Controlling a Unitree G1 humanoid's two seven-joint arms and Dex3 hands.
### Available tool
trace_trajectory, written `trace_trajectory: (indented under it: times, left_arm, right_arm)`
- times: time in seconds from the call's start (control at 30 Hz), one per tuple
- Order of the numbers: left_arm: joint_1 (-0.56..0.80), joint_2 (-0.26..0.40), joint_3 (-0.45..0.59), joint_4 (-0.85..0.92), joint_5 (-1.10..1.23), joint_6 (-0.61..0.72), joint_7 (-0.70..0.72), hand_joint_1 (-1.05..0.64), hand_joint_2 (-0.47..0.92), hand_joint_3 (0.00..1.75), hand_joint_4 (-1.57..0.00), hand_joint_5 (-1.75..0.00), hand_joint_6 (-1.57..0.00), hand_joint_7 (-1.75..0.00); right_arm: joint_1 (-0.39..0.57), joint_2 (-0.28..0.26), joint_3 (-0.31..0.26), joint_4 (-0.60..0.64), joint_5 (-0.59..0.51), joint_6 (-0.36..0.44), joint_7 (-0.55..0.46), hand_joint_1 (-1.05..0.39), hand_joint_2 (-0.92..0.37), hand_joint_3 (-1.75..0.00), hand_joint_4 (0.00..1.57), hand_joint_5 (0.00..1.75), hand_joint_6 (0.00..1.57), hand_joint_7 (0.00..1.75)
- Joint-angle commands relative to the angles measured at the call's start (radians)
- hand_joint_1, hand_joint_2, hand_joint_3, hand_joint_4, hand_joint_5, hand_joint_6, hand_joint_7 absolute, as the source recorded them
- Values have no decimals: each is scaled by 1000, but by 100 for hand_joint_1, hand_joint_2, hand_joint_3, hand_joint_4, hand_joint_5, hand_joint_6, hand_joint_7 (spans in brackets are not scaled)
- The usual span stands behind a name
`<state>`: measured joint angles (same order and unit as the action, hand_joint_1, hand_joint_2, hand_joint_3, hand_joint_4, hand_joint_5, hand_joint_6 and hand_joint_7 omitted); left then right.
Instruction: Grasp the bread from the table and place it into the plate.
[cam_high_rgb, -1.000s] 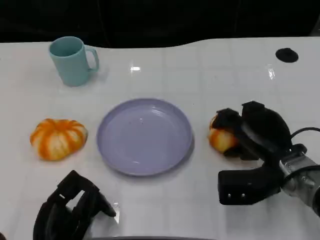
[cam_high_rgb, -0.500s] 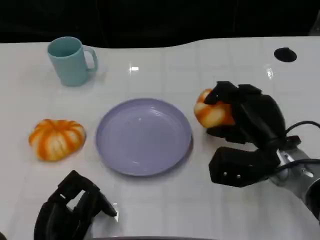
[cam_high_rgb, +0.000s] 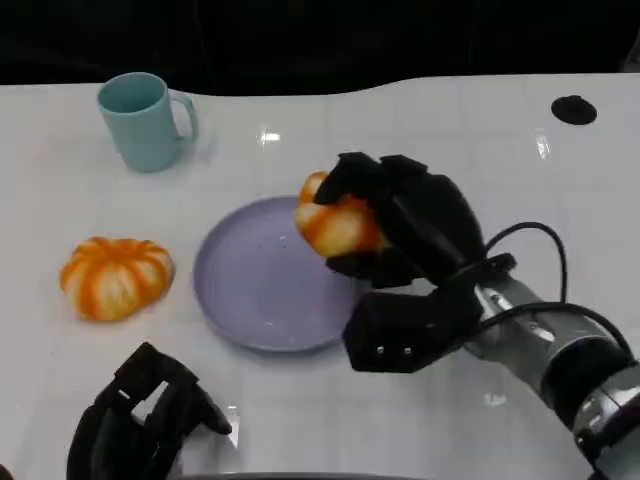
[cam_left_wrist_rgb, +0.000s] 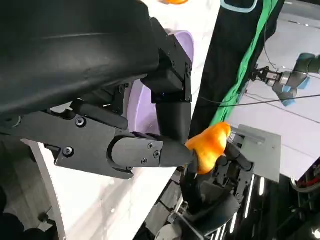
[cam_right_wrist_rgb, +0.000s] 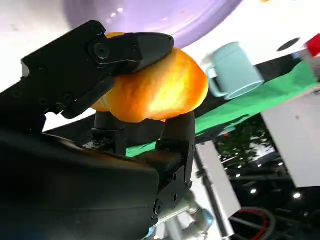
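White table (cam_high_rgb: 420, 150), dark behind. Carry step: right hand (cam_high_rgb: 400, 225) gripping bread (cam_high_rgb: 335, 225) over plate (cam_high_rgb: 250, 290) at its 2 o'clock rim. Next: shift toward centre, lower, release. Left hand (cam_high_rgb: 140, 420) curled, idle.

Right hand (cam_high_rgb: 400, 225) raised, fingers closed on the bread (cam_high_rgb: 338, 225); left hand (cam_high_rgb: 145, 420) low at the near edge.
The right forearm reaches in from the lower right, cable looping off the wrist; its fingers wrap the bread from above and below. The left hand holds nothing, its fingers loosely curled forward.
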<state>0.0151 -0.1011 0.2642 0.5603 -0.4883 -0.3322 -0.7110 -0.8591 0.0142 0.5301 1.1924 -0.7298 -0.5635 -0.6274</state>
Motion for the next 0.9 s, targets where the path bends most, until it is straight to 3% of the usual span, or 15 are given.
trace_trajectory:
  times: [0.03,0.13,0.3,0.37,0.53,0.63,0.67,0.7,0.73,0.77,0.83,0.87,0.9]
  left_arm:
    - [0,18,4,-2,0,-6,1,-51,92,28,-60,-175,-52,-146]
    - [-4,15,7,2,-10,1,-7,-51,92,27,-60,-175,-51,-147]
    - [-8,13,7,7,-7,-5,-5,-51,92,27,-61,-175,-52,-147]
    - [-10,12,8,12,-8,-8,-9,-51,92,27,-61,-175,-52,-147]
    - [-13,11,6,17,-3,-15,-8,-51,92,28,-61,-175,-51,-147]
    - [-12,10,1,11,4,-15,0,-51,92,28,-61,-175,-51,-147]
    - [-11,9,0,9,5,-14,2,-51,92,28,-60,-175,-51,-147]
    - [-11,8,0,9,6,-17,2,-51,92,28,-60,-175,-51,-147]
    - [-12,7,0,11,5,-21,0,-51,92,28,-60,-175,-51,-147]
    - [-12,6,1,13,3,-23,-2,-51,92,28,-60,-175,-51,-147]
    - [-13,5,1,13,-1,-21,-6,-51,92,28,-60,-175,-51,-148]
    - [-13,7,1,12,-2,-16,-5,-51,92,28,-60,-175,-51,-148]
    - [-13,8,0,10,-1,-13,-3,-51,92,28,-61,-175,-51,-148]
  right_arm:
    - [-41,28,18,12,-7,18,16,-2,-61,-77,82,175,73,156]
    - [-58,59,47,34,-30,65,13,-1,-67,-64,80,175,69,160]
    - [-76,96,69,66,-50,130,11,-3,-69,-61,81,175,68,161]
    - [-86,108,80,78,-58,159,8,-8,-75,-53,82,175,72,150]
    - [-104,132,88,100,-60,208,19,-13,-87,-28,84,175,71,152]
    - [-107,141,89,107,-56,222,22,-15,-91,-16,83,175,76,131]
    - [-106,143,89,108,-55,218,20,-18,-91,-11,82,175,79,113]
    - [-106,144,90,109,-54,218,27,-22,-92,-6,80,175,88,80]
    - [-108,145,91,110,-53,222,45,-25,-92,-7,76,171,92,63]
    - [-111,146,88,111,-46,227,83,-27,-92,-9,72,162,93,51]
    - [-118,147,85,112,-37,239,155,-29,-92,-13,65,111,87,25]
    - [-122,146,88,112,-37,245,185,-36,-92,-17,59,68,76,12]
    - [-123,145,91,111,-39,248,205,-41,-92,-21,56,46,67,6]
